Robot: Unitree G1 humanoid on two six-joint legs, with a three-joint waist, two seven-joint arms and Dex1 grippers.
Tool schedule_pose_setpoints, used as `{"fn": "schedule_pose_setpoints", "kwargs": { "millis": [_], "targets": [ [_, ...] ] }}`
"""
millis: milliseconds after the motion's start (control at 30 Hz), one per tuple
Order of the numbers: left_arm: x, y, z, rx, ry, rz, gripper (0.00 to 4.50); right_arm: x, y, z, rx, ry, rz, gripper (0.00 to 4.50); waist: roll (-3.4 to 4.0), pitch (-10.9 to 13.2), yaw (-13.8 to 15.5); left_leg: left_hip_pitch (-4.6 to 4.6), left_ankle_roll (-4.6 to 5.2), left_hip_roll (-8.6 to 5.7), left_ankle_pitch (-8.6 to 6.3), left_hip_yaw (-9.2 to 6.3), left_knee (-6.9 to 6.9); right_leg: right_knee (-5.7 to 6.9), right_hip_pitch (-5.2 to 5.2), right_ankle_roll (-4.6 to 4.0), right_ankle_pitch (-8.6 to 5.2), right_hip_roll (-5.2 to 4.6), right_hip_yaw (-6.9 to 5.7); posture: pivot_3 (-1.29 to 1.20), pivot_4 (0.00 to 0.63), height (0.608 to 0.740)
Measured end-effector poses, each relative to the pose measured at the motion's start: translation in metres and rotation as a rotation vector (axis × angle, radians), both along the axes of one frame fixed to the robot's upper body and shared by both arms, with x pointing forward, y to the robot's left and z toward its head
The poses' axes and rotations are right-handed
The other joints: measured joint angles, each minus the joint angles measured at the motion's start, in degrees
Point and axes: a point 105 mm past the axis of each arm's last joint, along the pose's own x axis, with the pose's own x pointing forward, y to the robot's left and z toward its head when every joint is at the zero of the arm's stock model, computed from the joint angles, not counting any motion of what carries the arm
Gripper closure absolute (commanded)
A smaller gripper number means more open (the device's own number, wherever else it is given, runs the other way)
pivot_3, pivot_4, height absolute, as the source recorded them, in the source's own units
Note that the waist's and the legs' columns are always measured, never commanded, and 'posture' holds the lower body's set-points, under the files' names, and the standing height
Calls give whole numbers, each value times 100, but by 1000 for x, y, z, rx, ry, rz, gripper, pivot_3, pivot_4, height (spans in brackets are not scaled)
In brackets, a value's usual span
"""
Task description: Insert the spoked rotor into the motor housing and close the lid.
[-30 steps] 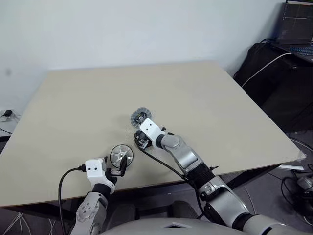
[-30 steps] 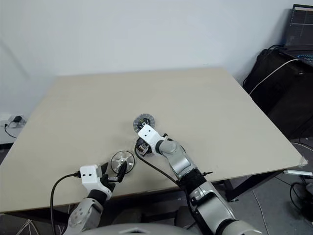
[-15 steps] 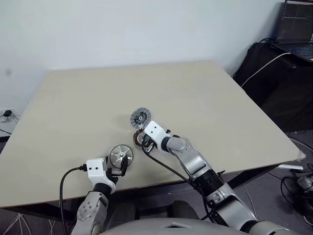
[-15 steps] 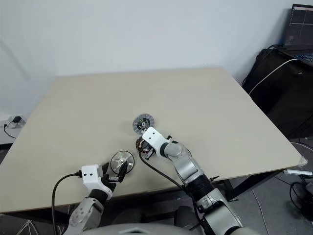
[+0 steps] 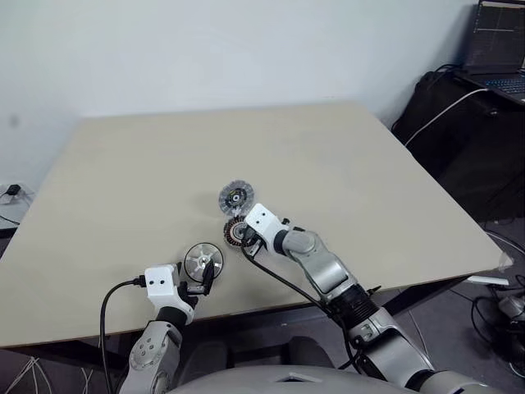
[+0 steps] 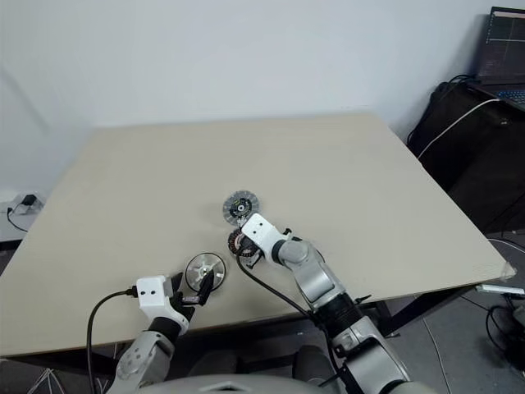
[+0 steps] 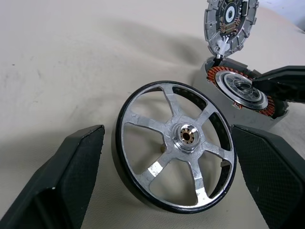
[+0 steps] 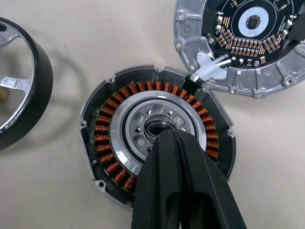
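We see the small shiny silver spoked rotor w/ black outer rim point(image 7: 175, 148) flat on the beige table point(image 5: 344, 164) near its front edge, sitting between the left gripper point(image 7: 176, 191) fingers point(image 7: 62, 179), which are spread wide on either side and not touching it. The round dark motor housing ringed w/ copper windings point(image 8: 155, 148) lies just beyond and to the right of the rotor, close but apart. The flat grey ribbed-rim lid point(image 8: 240, 45) lies open-face-up, circuit side showing, at the far edge of the housing, tied to it by a short white connector. Right gripper point(image 8: 177, 138): fingers pressed together, holding a thin metal ring, tips over the housing's central hub; contact there we cannot tell. Judged stage: rotor not yet picked up, housing open, lid off. Risks from here, as we judge them: (1) right fingers over the hub block the rotor's seat, so a collision is likely if the arm isn't cleared first; (2) rotor lies flat, so left fingers closing on the smooth rim may slip or tip it; (3) the rotor may cock going into the housing and scrape the windings; (4) the short lead btw lid and housing could get pinched or pulled when the lid is flipped over, dragging the housing off position.
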Motion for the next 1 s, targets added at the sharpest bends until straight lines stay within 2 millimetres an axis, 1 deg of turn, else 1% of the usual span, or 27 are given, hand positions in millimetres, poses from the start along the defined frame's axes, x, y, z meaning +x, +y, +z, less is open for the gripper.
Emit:
{"fn": "schedule_pose_setpoints", "kwargs": {
  "millis": [267, 467, 600, 700, 767, 867, 967, 1000],
  "targets": [
    [0, -1, 0, -4, 0, 3, 0, -2, -1, -2, -30, 4, 5, 4478, -4, -4, 2, 0, 0, 0, 0, 0, 0, 0, 1, 0, 0, 0, 0, 0, 0, 740],
    [0, -1, 0, -4, 1, 2, 0, -2, 1, 0, -17, -5, 0, 4478, -4, -2, 3, 0, 0, 0, 0, 0, 1, 0, 1, 5, -3, -1, 0, 0, 0, 740],
    [0, -1, 0, -4, 1, 2, 0, 4, 6, 11, 43, -41, -20, 4478, -4, 0, -4, 0, 0, 1, 0, 0, 0, 0, -1, 4, -2, 1, 0, 0, 0, 740],
    [0, -1, 0, -4, 1, 2, 0, 6, 15, 20, 84, -67, -11, 4478, -4, 1, -8, 0, 0, 2, 0, 0, -1, 0, -1, 3, -2, 1, 0, 0, 0, 740],
    [0, 0, 0, -2, 2, 2, 0, 8, 18, 21, 94, -72, -9, 4478, -4, 1, -4, 0, 0, 1, 0, -1, 0, 0, 0, 3, -1, 0, 0, 0, 0, 740],
    [-1, 0, -1, -1, 5, 3, 0, 11, 18, 13, 82, -60, -16, 4478, -5, 0, -1, 0, 0, 0, 0, 0, 0, 0, 1, 0, 1, -1, 0, 0, 0, 740],
    [-2, 1, -1, 1, 7, 4, 0, 10, 7, -8, 36, -5, -39, 4478, -5, 1, 0, 0, 0, 0, 0, 0, 0, -2, 1, -1, 1, -1, 0, 0, 0, 740],
    [-2, 1, -1, 1, 8, 5, 0, 11, 6, -8, 33, -11, -37, 4478, 1, -1, -5, 0, 0, -1, 0, 0, -1, -2, 1, -1, 1, -2, 2, 0, 0, 740]
  ]
}}
